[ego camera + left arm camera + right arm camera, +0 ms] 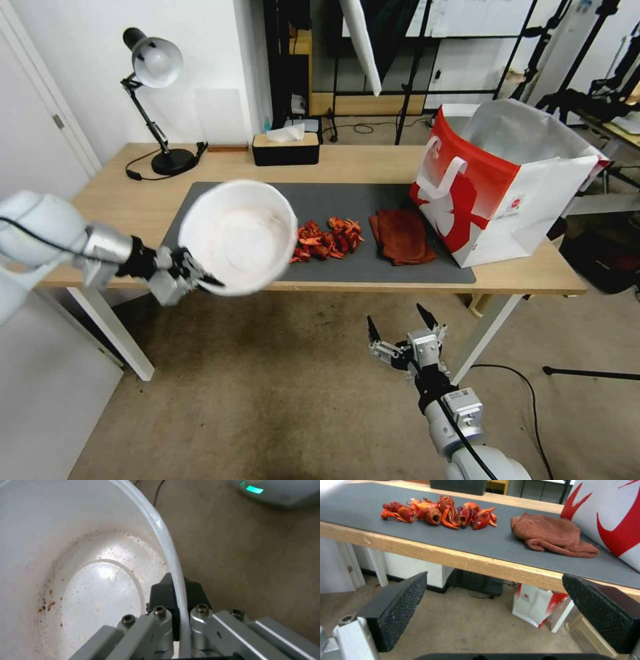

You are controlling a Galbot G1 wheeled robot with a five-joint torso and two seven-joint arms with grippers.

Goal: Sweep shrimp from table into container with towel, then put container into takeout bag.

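One container [238, 237] mouth-up, rim pinched in left end effector [193, 270]; right end effector [402, 328] agape, empty.

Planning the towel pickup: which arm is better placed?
Probably right. The right gripper is open and empty, below the table edge near the towel. The left gripper is shut on the container rim.

Left arm reaching in from the left, wrist tilted steeply down, left gripper [200, 273] with fingers [166, 592] clamped either side of the container [238, 237] rim, right arm low in front, right gripper [399, 327] pointing forward, fingers [400, 605] spread wide
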